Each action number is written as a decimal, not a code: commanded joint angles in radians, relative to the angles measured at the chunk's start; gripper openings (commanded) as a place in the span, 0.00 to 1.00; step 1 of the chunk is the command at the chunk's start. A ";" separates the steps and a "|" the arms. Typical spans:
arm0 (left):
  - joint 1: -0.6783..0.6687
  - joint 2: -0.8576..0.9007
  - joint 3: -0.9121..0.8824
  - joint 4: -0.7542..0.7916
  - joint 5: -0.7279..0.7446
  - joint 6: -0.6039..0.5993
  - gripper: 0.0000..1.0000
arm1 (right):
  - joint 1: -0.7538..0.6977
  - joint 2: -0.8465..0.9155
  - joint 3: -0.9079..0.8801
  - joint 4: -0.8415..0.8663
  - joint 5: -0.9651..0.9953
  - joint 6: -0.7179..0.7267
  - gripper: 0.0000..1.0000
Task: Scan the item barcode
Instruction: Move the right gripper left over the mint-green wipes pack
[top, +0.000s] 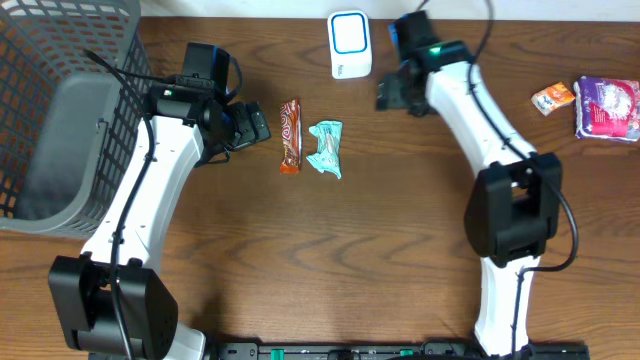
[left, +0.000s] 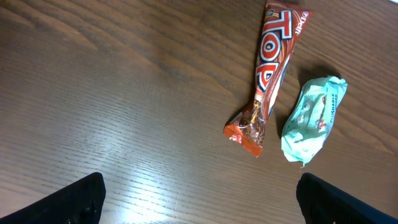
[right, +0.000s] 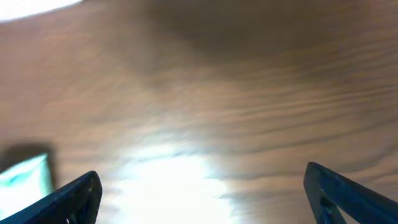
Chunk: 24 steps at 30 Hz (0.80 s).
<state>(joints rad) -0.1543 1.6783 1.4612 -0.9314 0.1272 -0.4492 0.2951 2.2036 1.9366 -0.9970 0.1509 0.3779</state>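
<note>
**Left end effector (top: 250, 127) and right end effector (top: 392, 95) both released, no item lifted yet**

Both end effectors are spread wide and hold nothing. In the left wrist view the fingertips frame bare counter (top: 330, 250). The chocolate bar (left: 270, 68) lies ahead of them, and a teal packet (left: 311, 118) lies just beside it across a narrow gap. The right end effector hangs just beside the white scanner (top: 350, 45) at the far edge. Its wrist view is blurred, showing little but wood grain and a teal corner at the left.

Which of the two snacks is to be scanned cannot be told. Both lie flat on the counter between the arms, near the scanner but not in front of its face. The bar is the one nearest the left end effector.

Several things could go wrong from here:
- **Double pickup:** the two wrappers lie so close that a wide closing grip on the bar could catch the packet too, or shove it aside.
- **Slipping:** both items are thin and flat, so fingertips coming down may scrape the wood or slide off the glossy film.
- **Hidden barcode:** no barcode shows on either upper face, so the code may be underneath and end up turned away from the scanner.
- **Crowding:** the right arm stands close to the scanner and could block its window or meet the left arm if that arm brings an item over.
</note>
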 joint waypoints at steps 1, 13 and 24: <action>0.001 0.000 0.009 -0.002 -0.013 -0.002 0.98 | 0.066 -0.017 0.010 -0.027 -0.030 -0.013 0.99; 0.001 0.000 0.009 -0.002 -0.013 -0.001 0.98 | 0.180 -0.016 0.010 -0.061 -0.079 0.060 0.99; 0.001 0.000 0.009 -0.002 -0.013 -0.001 0.98 | 0.193 -0.010 0.010 -0.051 -0.251 0.089 0.99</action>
<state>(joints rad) -0.1543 1.6783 1.4612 -0.9314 0.1272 -0.4492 0.4744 2.2036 1.9362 -1.0473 -0.0521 0.4454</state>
